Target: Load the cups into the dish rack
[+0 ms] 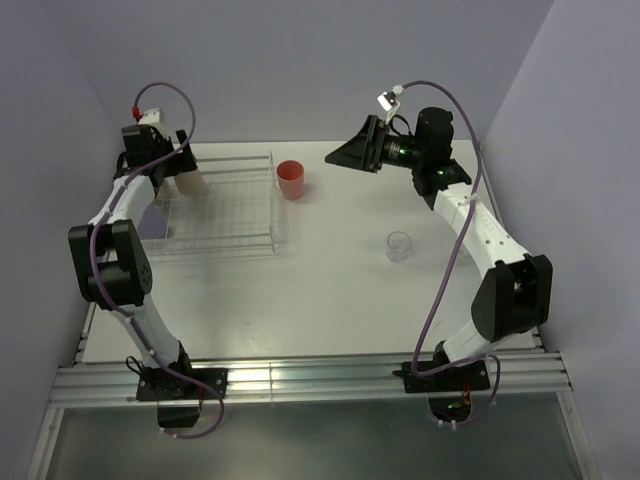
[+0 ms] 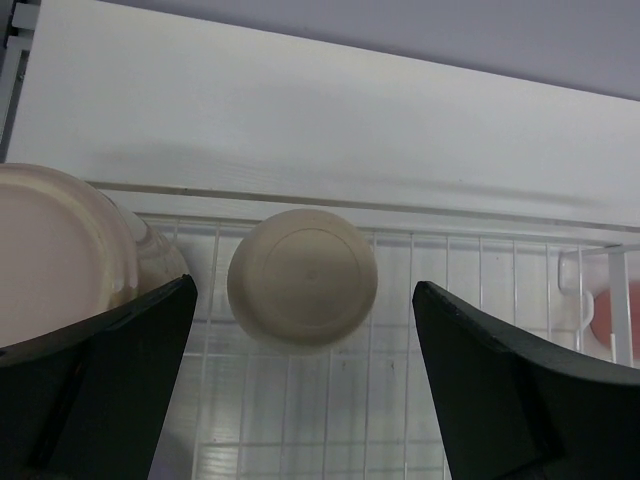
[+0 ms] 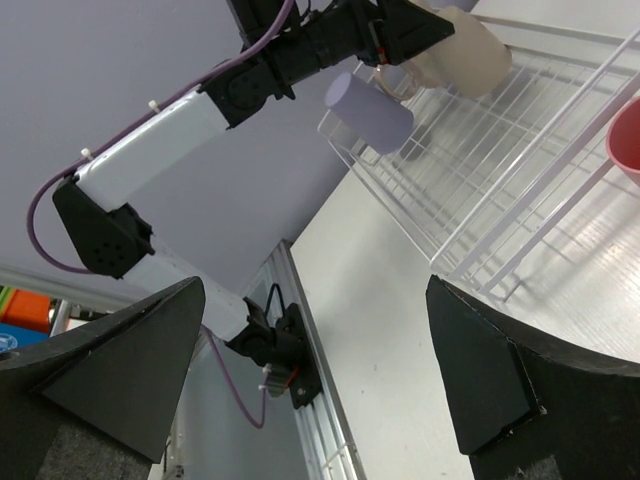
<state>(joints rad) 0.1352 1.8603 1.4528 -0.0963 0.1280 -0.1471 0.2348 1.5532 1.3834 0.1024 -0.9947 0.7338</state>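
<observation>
Where the dish rack (image 1: 240, 215) sits at the left of the table (image 1: 340, 290), we see a tan cup (image 2: 302, 277) bottom-up, a pale pink mug (image 2: 55, 250) and a lavender cup (image 3: 368, 112) inside. The coral-red cup (image 1: 290, 180) stands just outside, the clear glass (image 1: 399, 245) well apart. The left gripper (image 2: 303, 292) and right gripper (image 3: 315, 290) gape, empty.

On desk, far left: dish rack (image 1: 235, 205). In rack, far-left corner: upturned cup (image 2: 302, 277), directly under left end effector (image 2: 305, 380), centred between its fingers, touching neither. Just left of it, also in rack: neighbour cup (image 2: 55, 255), partly hidden behind finger. Outside rack, just beside far-right corner, on desk: lone cup (image 1: 290, 180). Right of centre, well apart from rack: glass (image 1: 399, 245). Above desk, behind glass, right of lone cup: right end effector (image 1: 345, 155).
</observation>
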